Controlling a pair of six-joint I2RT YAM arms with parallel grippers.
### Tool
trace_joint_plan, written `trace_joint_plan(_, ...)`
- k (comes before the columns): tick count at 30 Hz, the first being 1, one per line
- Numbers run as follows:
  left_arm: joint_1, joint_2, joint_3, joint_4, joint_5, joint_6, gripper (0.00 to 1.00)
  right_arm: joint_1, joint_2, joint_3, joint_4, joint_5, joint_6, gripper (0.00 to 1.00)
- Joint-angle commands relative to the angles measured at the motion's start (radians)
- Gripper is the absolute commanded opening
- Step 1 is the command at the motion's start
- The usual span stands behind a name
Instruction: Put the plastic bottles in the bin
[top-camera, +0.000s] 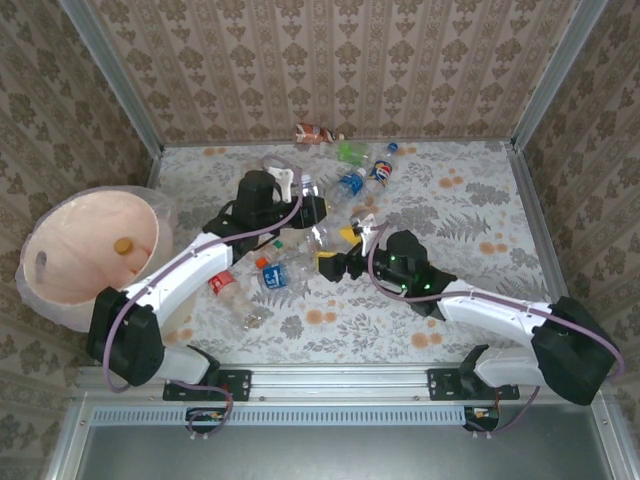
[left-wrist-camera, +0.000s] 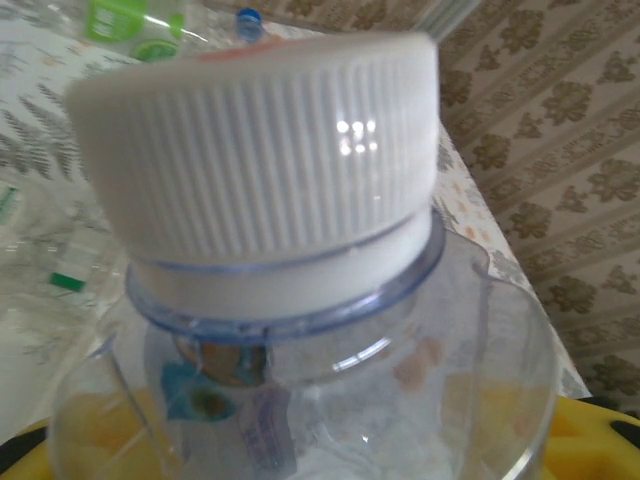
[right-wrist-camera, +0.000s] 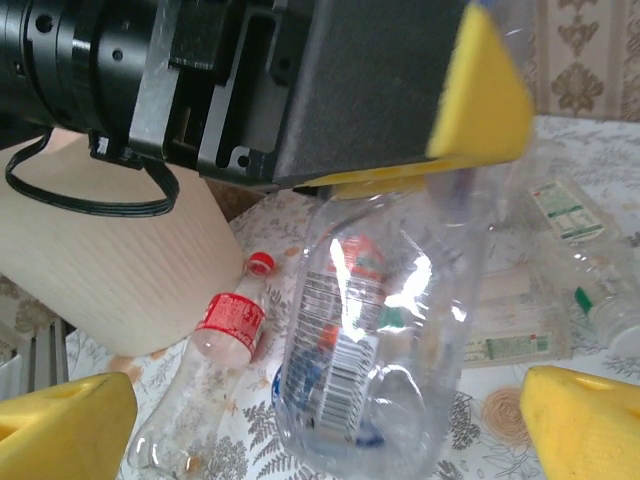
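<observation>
A clear plastic bottle (top-camera: 318, 238) with a white ribbed cap (left-wrist-camera: 255, 150) hangs between the two arms. My left gripper (top-camera: 308, 212) is shut on its upper body, and its yellow pads (right-wrist-camera: 480, 95) press the plastic. My right gripper (right-wrist-camera: 325, 430) is open, with its yellow fingers (right-wrist-camera: 65, 425) wide apart on either side of the bottle's base and not touching it. The pale bin (top-camera: 90, 245) stands at the table's left, behind my left arm. Other bottles lie on the table: a red-labelled one (top-camera: 228, 290), a blue-labelled one (top-camera: 275, 272) and several at the back (top-camera: 365, 170).
The bin's wall (right-wrist-camera: 100, 270) rises close beside the red-labelled bottle (right-wrist-camera: 225, 325). A small orange item (top-camera: 123, 245) lies inside the bin. A brown bottle (top-camera: 315, 133) rests against the back wall. Metal frame posts and wallpapered walls enclose the table.
</observation>
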Motion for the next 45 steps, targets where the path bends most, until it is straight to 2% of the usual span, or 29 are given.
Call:
trace_joint_plan(1, 0.020, -0.065, 0.063, -0.113, -0.119, 0.078, 0.54, -0.008, -0.052, 0.002, -0.061, 0.129, -0.034, 1.00)
trace_joint_plan(5, 0.058, -0.097, 0.120, -0.270, -0.205, 0.111, 0.55, -0.018, -0.059, -0.024, -0.088, 0.370, 0.011, 1.00)
trace_joint_plan(7, 0.074, -0.113, 0.146, -0.340, -0.246, 0.130, 0.55, -0.033, -0.051, -0.039, -0.097, 0.443, 0.045, 1.00)
trace_joint_plan(12, 0.103, -0.169, 0.208, -0.485, -0.325, 0.180, 0.54, -0.072, -0.026, -0.067, -0.130, 0.521, 0.158, 1.00)
trace_joint_plan(18, 0.106, -0.228, 0.307, -0.638, -0.428, 0.256, 0.54, -0.103, -0.011, -0.072, -0.146, 0.512, 0.215, 1.00)
trace_joint_plan(28, 0.106, -0.223, 0.600, -0.858, -0.710, 0.467, 0.54, -0.114, 0.004, -0.048, -0.164, 0.494, 0.213, 1.00)
trace_joint_plan(36, 0.106, -0.151, 0.764, -0.965, -1.026, 0.575, 0.54, -0.114, 0.011, -0.055, -0.147, 0.484, 0.226, 1.00)
trace_joint_plan(39, 0.112, -0.118, 0.785, -0.983, -1.196, 0.627, 0.54, -0.113, 0.011, -0.050, -0.159, 0.469, 0.222, 1.00)
trace_joint_plan(42, 0.161, -0.099, 0.781, -0.992, -1.321, 0.664, 0.54, -0.114, 0.015, -0.051, -0.151, 0.462, 0.233, 1.00)
trace_joint_plan(45, 0.259, -0.094, 0.776, -1.025, -1.348, 0.647, 0.54, -0.113, 0.027, -0.048, -0.151, 0.449, 0.240, 1.00)
